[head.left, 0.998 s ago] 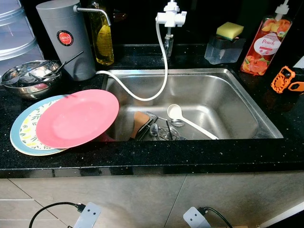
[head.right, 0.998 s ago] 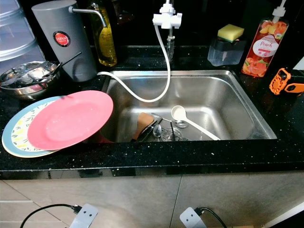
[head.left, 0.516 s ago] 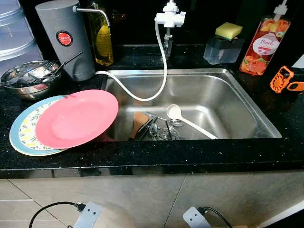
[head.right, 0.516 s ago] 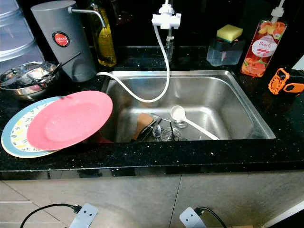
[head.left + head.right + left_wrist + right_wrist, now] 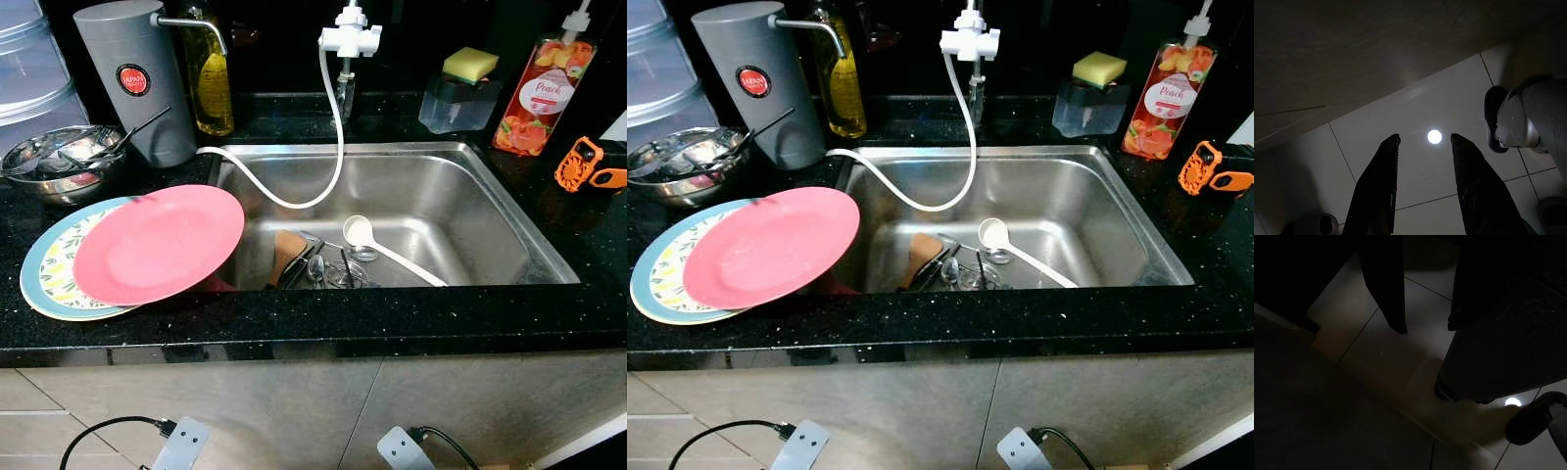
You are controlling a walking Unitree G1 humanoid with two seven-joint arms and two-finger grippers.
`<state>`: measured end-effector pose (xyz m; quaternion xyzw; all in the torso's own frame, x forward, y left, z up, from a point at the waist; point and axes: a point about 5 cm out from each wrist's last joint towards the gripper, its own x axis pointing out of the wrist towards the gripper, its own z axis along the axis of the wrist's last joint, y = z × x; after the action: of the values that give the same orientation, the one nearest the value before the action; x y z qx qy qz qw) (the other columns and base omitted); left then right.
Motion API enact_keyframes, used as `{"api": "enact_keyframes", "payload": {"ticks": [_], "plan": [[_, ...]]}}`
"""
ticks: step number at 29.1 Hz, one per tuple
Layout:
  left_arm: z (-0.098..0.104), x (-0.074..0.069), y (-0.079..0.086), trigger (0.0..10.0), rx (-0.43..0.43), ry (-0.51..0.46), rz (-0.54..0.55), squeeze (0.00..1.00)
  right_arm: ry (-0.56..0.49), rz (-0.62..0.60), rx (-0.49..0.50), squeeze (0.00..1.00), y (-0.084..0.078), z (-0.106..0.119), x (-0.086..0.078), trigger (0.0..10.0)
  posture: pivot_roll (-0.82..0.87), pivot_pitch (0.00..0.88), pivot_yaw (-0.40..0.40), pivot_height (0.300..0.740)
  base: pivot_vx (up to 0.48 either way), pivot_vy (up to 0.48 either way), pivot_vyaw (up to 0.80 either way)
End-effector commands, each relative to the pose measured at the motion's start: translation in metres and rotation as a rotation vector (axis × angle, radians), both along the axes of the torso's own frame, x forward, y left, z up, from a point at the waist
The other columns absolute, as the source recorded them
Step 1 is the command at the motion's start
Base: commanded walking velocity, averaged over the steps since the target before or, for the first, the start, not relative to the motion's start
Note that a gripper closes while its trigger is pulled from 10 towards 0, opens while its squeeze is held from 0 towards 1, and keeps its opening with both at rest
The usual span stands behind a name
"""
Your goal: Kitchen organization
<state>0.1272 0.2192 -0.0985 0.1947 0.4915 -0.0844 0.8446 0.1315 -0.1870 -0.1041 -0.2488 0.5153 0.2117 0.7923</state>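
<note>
A steel sink point(image 5: 509, 211) is set in a black counter point(image 5: 323, 323). Inside lie a white ladle point(image 5: 377, 247), several metal spoons and utensils point(image 5: 328, 269) and a brown item point(image 5: 288, 252). A pink plate point(image 5: 157, 243) rests on a blue patterned plate point(image 5: 41, 279) at the sink's left edge, overhanging the basin. A steel bowl point(image 5: 59, 162) with cutlery sits behind them. Both arms hang idle below the counter: my left gripper point(image 5: 1422, 142) and my right gripper point(image 5: 1427, 328) are open over the tiled floor, holding nothing.
A white hose point(image 5: 328, 147) hangs from the tap point(image 5: 350, 37) into the sink. A grey dispenser point(image 5: 132, 78), oil bottle point(image 5: 209, 78), sponge holder point(image 5: 460, 93), peach soap bottle point(image 5: 539, 98) and orange tool point(image 5: 586, 164) line the counter. Clear containers point(image 5: 29, 69) stand far left.
The camera has shifted very slightly. Nothing on the counter or in the sink has moved.
</note>
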Motion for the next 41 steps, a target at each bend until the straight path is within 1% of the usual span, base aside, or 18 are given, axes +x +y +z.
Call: {"api": "enact_keyframes", "payload": {"ticks": [1, 5, 11, 16, 21, 29, 35, 38, 41], "plan": [[-0.0007, 0.0001, -0.003, 10.0, -0.001, 0.003, -0.006, 0.0, 0.017, -0.001, -0.001, 0.0, -0.0002, -0.0011, -0.003, 10.0, 0.14, 0.0, -0.008, 0.74, 0.0, 0.0, 0.0], [-0.0004, 0.0013, -0.0033, 10.0, 0.0, 0.002, -0.009, 0.0, 0.017, -0.002, -0.001, 0.0, 0.0, -0.0011, -0.003, 10.0, 0.14, 0.0, -0.008, 0.74, 0.0, 0.0, 0.0], [0.0006, 0.0008, 0.0021, 10.0, 0.005, 0.004, -0.004, 0.0, 0.018, 0.001, -0.002, 0.0, -0.0003, -0.001, -0.0028, 10.0, 0.14, 0.0, -0.011, 0.74, 0.0, 0.0, 0.0], [0.0004, -0.0003, 0.003, 10.0, 0.005, 0.007, -0.003, 0.0, 0.017, 0.002, -0.005, 0.0, -0.001, -0.0008, -0.0024, 10.0, 0.14, 0.0, -0.012, 0.74, 0.0, 0.0, 0.0], [0.0001, -0.0008, 0.0023, 10.0, 0.005, 0.007, -0.003, 0.0, 0.016, 0.003, -0.006, 0.0, -0.0016, -0.0007, -0.0021, 10.0, 0.14, 0.0, -0.013, 0.74, 0.0, 0.0, 0.0], [-0.001, 0.0001, -0.0046, 10.0, 0.0, 0.002, -0.01, 0.0, 0.013, 0.005, -0.005, 0.0, -0.0032, -0.0003, -0.0019, 10.0, 0.14, 0.0, -0.01, 0.74, 0.0, 0.0, 0.0], [0.0002, -0.0015, 0.0031, 10.0, 0.006, 0.003, -0.004, 0.0, 0.014, 0.003, -0.003, 0.0, -0.0032, -0.0002, -0.0019, 10.0, 0.14, 0.0, -0.011, 0.74, 0.0, 0.0, 0.0], [0.0002, -0.0014, 0.0027, 10.0, 0.005, 0.003, -0.005, 0.0, 0.014, 0.003, -0.003, 0.0, -0.0032, -0.0002, -0.0019, 10.0, 0.14, 0.0, -0.011, 0.74, 0.0, 0.0, 0.0], [-0.0004, 0.0003, -0.0026, 10.0, -0.001, 0.0, -0.01, 0.0, 0.015, 0.003, -0.003, 0.0, -0.0026, -0.0003, -0.0016, 10.0, 0.13, 0.0, -0.013, 0.74, 0.0, 0.0, 0.0]]}}
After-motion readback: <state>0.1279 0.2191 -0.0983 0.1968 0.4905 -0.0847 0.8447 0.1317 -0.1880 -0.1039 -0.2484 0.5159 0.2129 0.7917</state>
